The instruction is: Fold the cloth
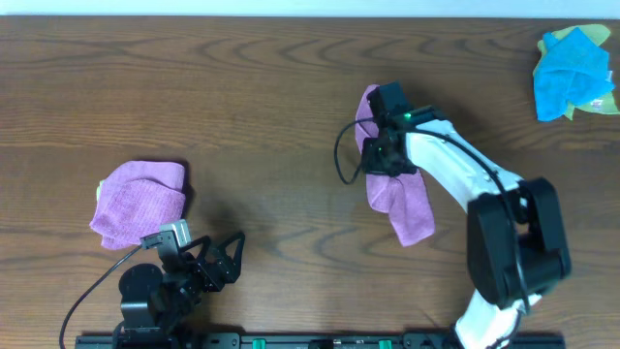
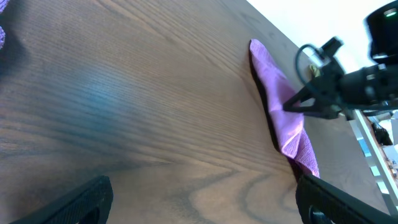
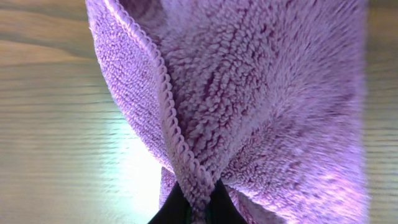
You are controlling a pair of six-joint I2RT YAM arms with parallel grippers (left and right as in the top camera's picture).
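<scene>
The purple cloth [image 1: 405, 202] lies bunched in a long strip at the table's middle right. My right gripper [image 1: 381, 147] is shut on its stitched hem near the middle of its length. In the right wrist view the cloth [image 3: 249, 93] fills the middle of the frame, with the hem pinched between the jaws [image 3: 194, 208]. In the left wrist view the cloth [image 2: 283, 115] lies beyond the open fingers, with the right arm over it. My left gripper [image 1: 229, 256] is open and empty near the front left, and its fingers [image 2: 202, 205] are spread over bare wood.
A second purple cloth [image 1: 140, 199] lies folded at the left, just beyond the left arm. A bright blue cloth [image 1: 567, 73] sits on a yellow-green one [image 1: 599, 99] at the far right corner. The table is dark wood [image 1: 252, 107].
</scene>
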